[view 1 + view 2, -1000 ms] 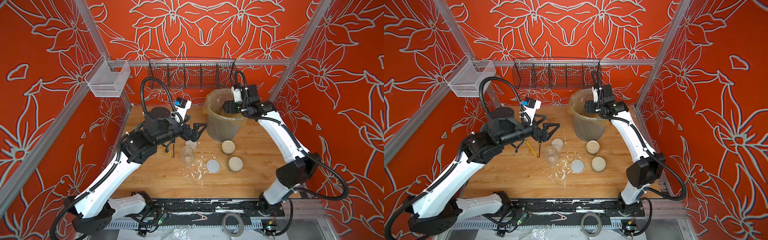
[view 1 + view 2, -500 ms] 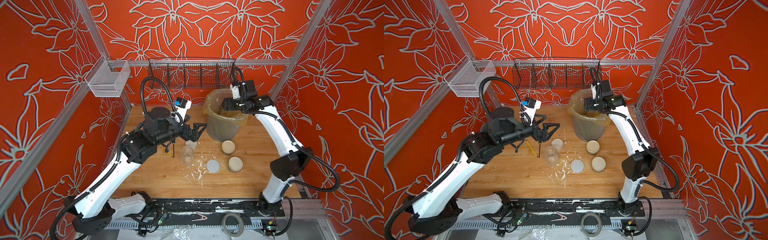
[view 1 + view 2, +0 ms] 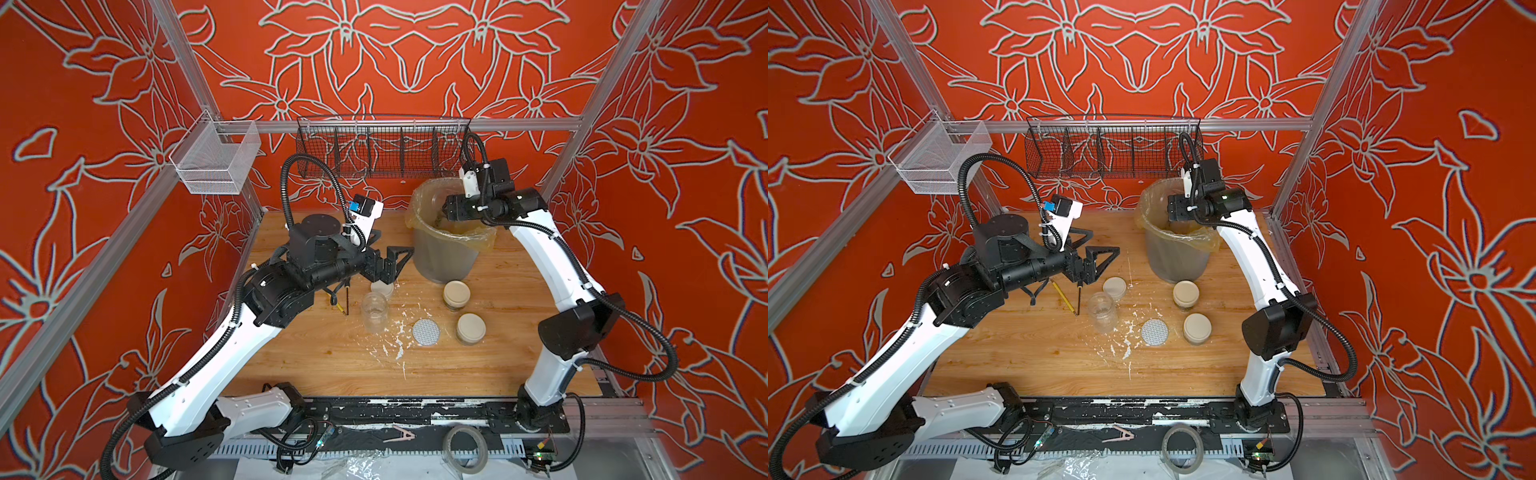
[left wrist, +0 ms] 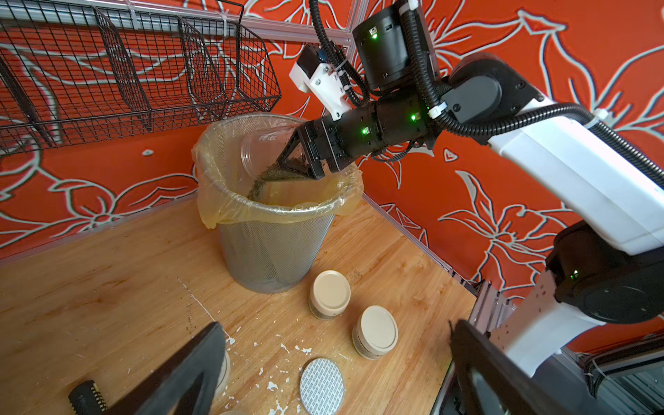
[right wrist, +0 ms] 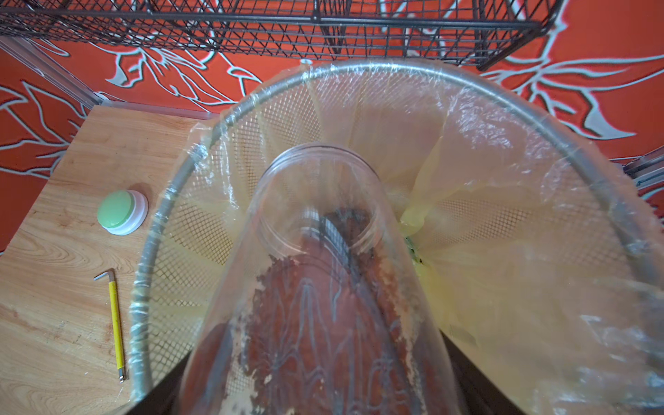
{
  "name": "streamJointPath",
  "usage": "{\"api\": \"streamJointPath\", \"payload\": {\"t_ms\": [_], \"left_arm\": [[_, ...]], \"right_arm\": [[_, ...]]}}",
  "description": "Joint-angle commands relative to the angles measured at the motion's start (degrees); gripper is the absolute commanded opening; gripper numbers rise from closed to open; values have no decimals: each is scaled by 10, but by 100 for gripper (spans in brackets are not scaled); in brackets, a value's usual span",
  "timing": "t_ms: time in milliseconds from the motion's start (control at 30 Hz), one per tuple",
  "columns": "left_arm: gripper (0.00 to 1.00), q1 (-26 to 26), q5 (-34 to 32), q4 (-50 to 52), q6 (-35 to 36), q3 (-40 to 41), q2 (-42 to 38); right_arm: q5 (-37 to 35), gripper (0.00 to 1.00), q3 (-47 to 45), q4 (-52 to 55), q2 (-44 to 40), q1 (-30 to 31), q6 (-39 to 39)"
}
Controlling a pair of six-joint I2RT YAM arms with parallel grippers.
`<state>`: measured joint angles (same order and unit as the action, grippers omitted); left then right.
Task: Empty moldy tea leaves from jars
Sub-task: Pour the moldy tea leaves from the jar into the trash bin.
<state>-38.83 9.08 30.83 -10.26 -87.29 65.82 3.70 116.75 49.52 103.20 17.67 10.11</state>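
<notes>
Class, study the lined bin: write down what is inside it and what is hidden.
Inside the bin, the right tool holds a tilted clear jar; dark tea leaves spill from its mouth into the yellowish liner. The bin's bottom is hidden.

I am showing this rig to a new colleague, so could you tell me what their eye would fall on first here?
First, the right gripper, shut on a clear jar tipped over the lined mesh bin at the back of the table, with dark tea leaves spilling out. Then the loud orange floral walls, and two lidded jars standing on the table in front of the bin.
</notes>
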Motion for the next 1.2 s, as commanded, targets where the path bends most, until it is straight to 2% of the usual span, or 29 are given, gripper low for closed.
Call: {"api": "streamJointPath", "payload": {"t_ms": [0, 433, 733, 1167], "left_arm": [[97, 2, 1, -1, 6, -3, -4], [97, 2, 9, -11, -1, 8, -1], [97, 2, 13, -16, -2, 10, 1], [97, 2, 14, -19, 3, 15, 2]], "right_arm": [[-11, 42, 12, 2, -7, -2, 4], [-38, 42, -18, -9, -38, -2, -8], [-93, 42, -10, 11, -6, 0, -37], [-117, 41, 42, 57, 39, 12, -59]]}}
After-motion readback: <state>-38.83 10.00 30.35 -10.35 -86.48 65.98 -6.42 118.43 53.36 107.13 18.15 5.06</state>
